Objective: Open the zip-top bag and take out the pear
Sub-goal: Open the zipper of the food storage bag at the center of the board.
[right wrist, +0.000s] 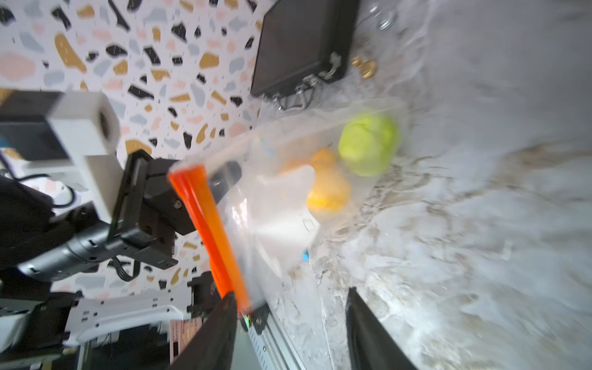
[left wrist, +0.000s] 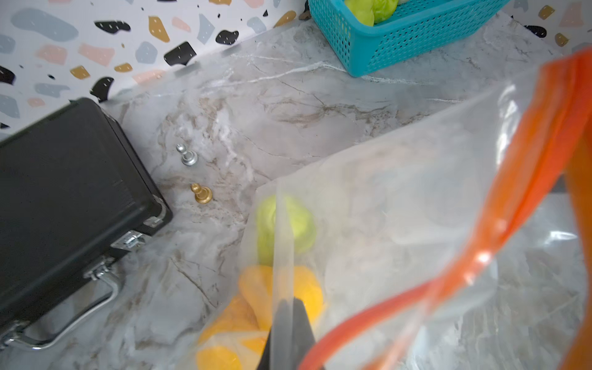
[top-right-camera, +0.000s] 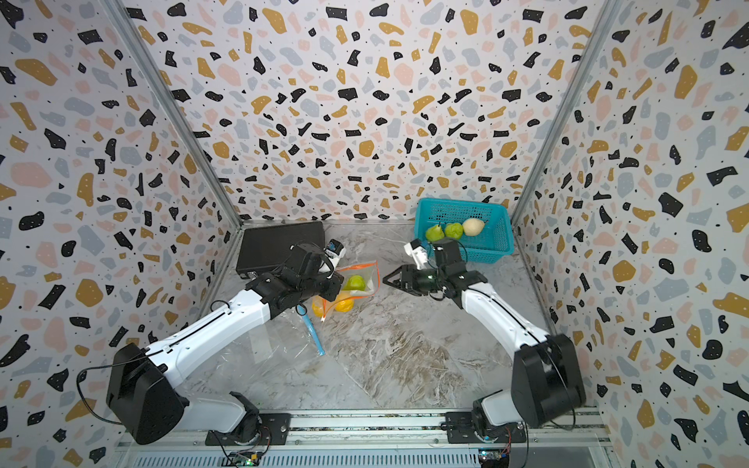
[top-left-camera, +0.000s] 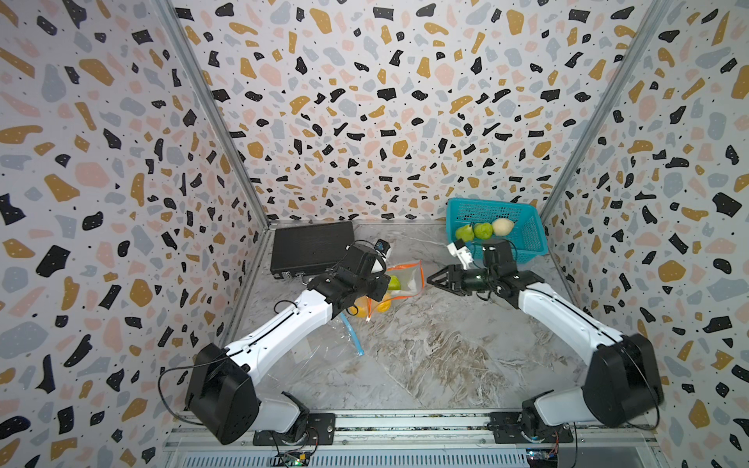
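**Zip-top bag pinched in my left gripper, pear inside, right gripper open**

In both top views the zip-top bag (top-left-camera: pixel 410 274) (top-right-camera: pixel 367 272) sits just left of frame centre, between my two arms. The green pear (top-left-camera: pixel 394 282) (top-right-camera: pixel 356 282) shows through the film near its middle. My left gripper (top-left-camera: pixel 380 283) is at the bag's left edge, with its fingertips hidden under the wrist. My right gripper (top-left-camera: pixel 430 279) points at the bag's right corner, just beside it, and I cannot tell whether it touches. A teal basket (top-left-camera: pixel 535 239) stands at upper right and a black case (top-left-camera: pixel 312 247) at upper left. Yellow fruit (top-left-camera: pixel 383 306) lies inside the orange-sealed bag too.

On the left wrist camera, my left gripper (left wrist: pixel 290 315) is closed tight at lower centre, with the bag's film pinched between the jaws. The pear (left wrist: pixel 288 227) lies just above it in the frame. The orange seal (left wrist: pixel 512 198) runs from upper right to lower centre and splits into two strips.

The right wrist camera is blurred. My right gripper (right wrist: pixel 290 293) has its jaws well apart at the bottom edge with nothing between them. The seal's lower end is just beside the left-hand finger. My left gripper clamps the seal's upper end at centre left, raised against the wall. The pear (right wrist: pixel 368 144) is right of centre, at the bag's far end by the marble.
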You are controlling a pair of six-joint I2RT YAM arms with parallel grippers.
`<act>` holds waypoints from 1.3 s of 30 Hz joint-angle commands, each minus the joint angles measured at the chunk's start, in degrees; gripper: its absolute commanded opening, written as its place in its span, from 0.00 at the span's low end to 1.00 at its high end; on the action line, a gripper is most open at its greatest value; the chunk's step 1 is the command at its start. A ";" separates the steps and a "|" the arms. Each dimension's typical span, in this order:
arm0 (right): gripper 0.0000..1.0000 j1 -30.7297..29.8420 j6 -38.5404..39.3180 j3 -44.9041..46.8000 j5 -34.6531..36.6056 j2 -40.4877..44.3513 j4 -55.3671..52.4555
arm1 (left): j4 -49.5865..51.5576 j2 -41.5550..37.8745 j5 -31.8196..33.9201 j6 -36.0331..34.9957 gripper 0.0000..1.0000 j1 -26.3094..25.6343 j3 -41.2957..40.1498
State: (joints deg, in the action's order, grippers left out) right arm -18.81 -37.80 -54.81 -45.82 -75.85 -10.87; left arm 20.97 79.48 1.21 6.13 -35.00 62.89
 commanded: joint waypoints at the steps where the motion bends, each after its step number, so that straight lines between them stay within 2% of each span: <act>1: 0.58 0.88 -4.35 4.95 2.96 8.20 0.56 | -5.03 1.33 -1.94 4.78 0.05 -1.94 -2.23; 4: 0.57 -0.02 -7.75 7.28 0.10 12.68 2.14 | -5.83 3.40 -1.39 5.94 0.04 -3.70 -2.59; 7: 0.54 -4.13 -11.94 8.54 0.81 15.68 5.03 | -7.30 3.28 -1.15 7.61 0.04 -4.54 -3.69; 13: 0.22 -12.03 -21.23 8.28 7.86 14.92 11.46 | -6.99 3.46 -1.21 8.27 0.04 -6.06 -2.83; 17: 0.11 -15.67 -21.63 7.11 13.87 11.48 11.50 | -7.34 3.65 -1.82 8.94 0.05 -6.45 -2.85; 21: 0.02 -16.34 -22.96 8.27 18.29 8.56 13.95 | -7.34 3.16 -1.67 9.14 0.05 -6.68 -3.10; 24: 0.00 -16.61 -25.02 8.89 19.22 6.71 18.59 | -7.48 2.96 -2.00 9.22 0.05 -6.83 -3.39; 31: 0.00 -17.53 -25.00 5.19 21.31 1.45 16.74 | -8.40 2.52 -2.26 9.95 0.05 -7.26 -3.91; 36: 0.00 -17.91 -28.23 6.20 21.47 -2.48 21.06 | -9.18 2.60 -2.20 10.49 0.05 -7.64 -4.16; 39: 0.00 -18.28 -26.89 5.58 21.80 -3.59 19.27 | -9.68 2.76 -2.09 10.70 0.05 -7.73 -4.51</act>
State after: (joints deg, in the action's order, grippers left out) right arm -36.64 -64.55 -47.40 -24.99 -79.53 7.75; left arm 14.04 83.26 -0.60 16.10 -42.50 59.33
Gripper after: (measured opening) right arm 0.040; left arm 0.047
